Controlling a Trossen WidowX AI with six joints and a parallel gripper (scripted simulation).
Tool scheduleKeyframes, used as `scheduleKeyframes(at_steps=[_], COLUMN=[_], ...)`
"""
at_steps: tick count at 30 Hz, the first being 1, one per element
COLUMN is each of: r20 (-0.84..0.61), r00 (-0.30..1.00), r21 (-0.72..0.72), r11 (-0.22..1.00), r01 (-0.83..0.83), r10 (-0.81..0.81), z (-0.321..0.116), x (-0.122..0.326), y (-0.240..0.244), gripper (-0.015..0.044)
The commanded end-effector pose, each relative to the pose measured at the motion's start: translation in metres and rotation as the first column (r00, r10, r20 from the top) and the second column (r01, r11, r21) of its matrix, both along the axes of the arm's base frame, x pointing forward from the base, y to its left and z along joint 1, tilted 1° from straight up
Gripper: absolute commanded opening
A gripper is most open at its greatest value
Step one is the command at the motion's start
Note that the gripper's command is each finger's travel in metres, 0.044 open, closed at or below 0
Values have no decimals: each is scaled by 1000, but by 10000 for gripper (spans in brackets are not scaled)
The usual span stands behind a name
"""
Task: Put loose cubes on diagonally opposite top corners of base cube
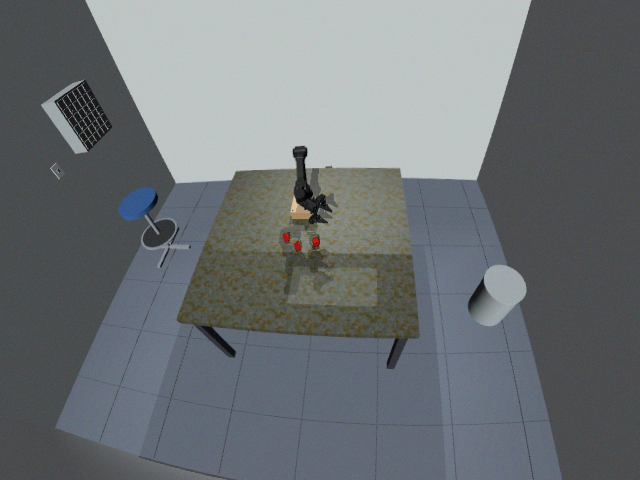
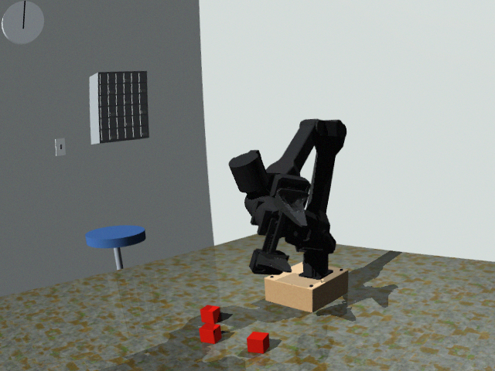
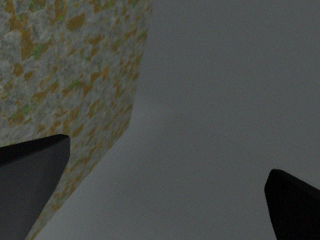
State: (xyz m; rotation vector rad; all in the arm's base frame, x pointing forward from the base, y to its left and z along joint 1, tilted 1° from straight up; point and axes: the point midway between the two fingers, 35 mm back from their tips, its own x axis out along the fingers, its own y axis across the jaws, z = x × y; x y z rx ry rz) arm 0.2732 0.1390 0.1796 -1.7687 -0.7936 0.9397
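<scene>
Which of the three red cubes is the fixed base cannot be told from any view: they match in colour and size, and all sit directly on the speckled counter [image 2: 399,319] in front of the arm's tan mounting block [image 2: 305,288]. In the exterior view one cube [image 2: 209,314] lies nearest the block, a second [image 2: 210,332] sits just in front of it and close beside it, whether touching is not clear, and a third [image 2: 257,342] stands apart to the right. From the top the same three appear as small red spots [image 1: 285,237], [image 1: 297,246] and [image 1: 315,241], too small to judge their orientation. The black arm [image 2: 315,192] is folded over its block, and the gripper [image 2: 269,261] hangs low off the block's left edge, well apart from all the cubes; its fingertips merge into dark bodywork in the exterior view. The wrist view shows only two dark fingers, both cut off by the frame edges, spread wide with nothing between them, and behind them a slice of counter edge against grey; no cube appears there. Nothing is stacked. Around the counter stand one blue stool [image 2: 115,236], one pale cylindrical bin [image 1: 497,294] and one gridded wall panel [image 2: 120,106].
</scene>
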Motion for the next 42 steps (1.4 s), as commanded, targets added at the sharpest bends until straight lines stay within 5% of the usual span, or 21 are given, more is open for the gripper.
scheduleKeyframes(at_steps=[1,5,7,14,19,25,29,42], r20=[-15,-295,-446,-783,-806,-638,-527,-524], r00=[1000,929,829,243,-247,-707,-833,-836], r21=[2,7,-16,-232,-467,-731,-812,-814], r11=[1000,972,929,631,323,-51,-189,-192], r01=[11,235,370,740,823,681,552,548], r10=[-11,-223,-338,-573,-538,-305,-167,-164], z=[-1,-15,-24,-55,-71,-77,-75,-74], x=[1,27,38,51,36,0,-20,-21], y=[-1,-31,-50,-124,-177,-233,-253,-254], gripper=[374,269,265,265,265,265,265,265])
